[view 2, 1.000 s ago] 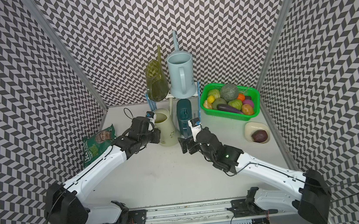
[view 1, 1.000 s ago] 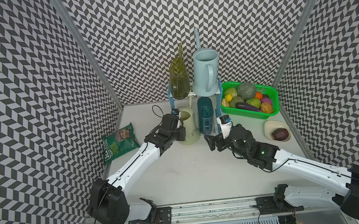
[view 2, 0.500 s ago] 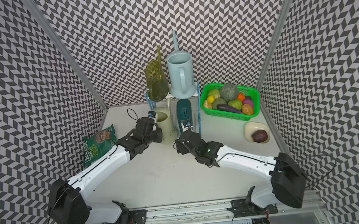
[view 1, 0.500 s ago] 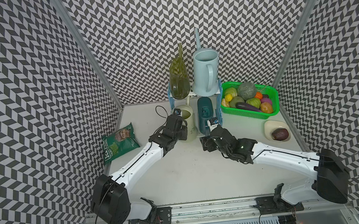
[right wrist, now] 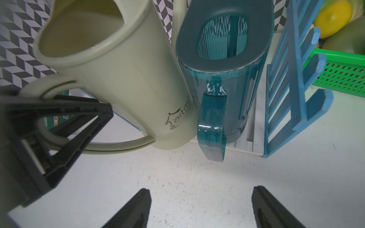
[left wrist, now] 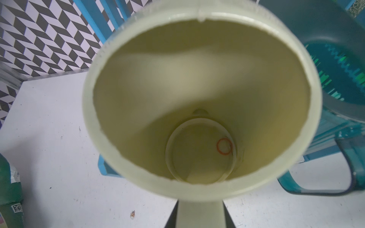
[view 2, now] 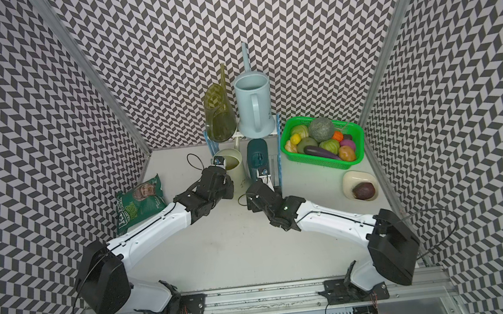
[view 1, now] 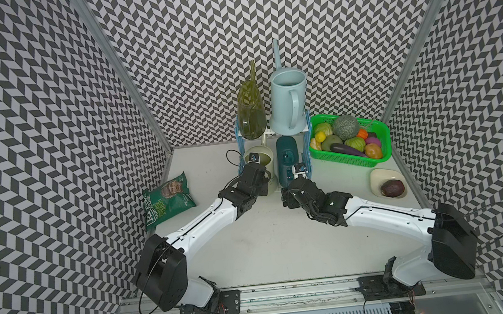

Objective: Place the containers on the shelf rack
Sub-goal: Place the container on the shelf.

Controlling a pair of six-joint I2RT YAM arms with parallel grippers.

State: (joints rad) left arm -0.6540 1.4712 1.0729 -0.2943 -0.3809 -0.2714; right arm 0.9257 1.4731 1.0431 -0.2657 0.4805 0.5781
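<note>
cream plastic watering can (right wrist: 118,79) sits tilted at lower tier of small blue-sided, white-slatted shelf rack (right wrist: 286,88), handle clamped by l gripper (right wrist: 79,126). dark teal can (right wrist: 223,88) stands beside it. olive-green can (view 1: 251,113) & pale blue can (view 1: 286,103) on top tier. r gripper (right wrist: 201,195) just in front of rack, jaws apart, empty.

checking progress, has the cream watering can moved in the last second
yes, the cream watering can has slid a little further back, toward the bottom shelf of the rack
</note>
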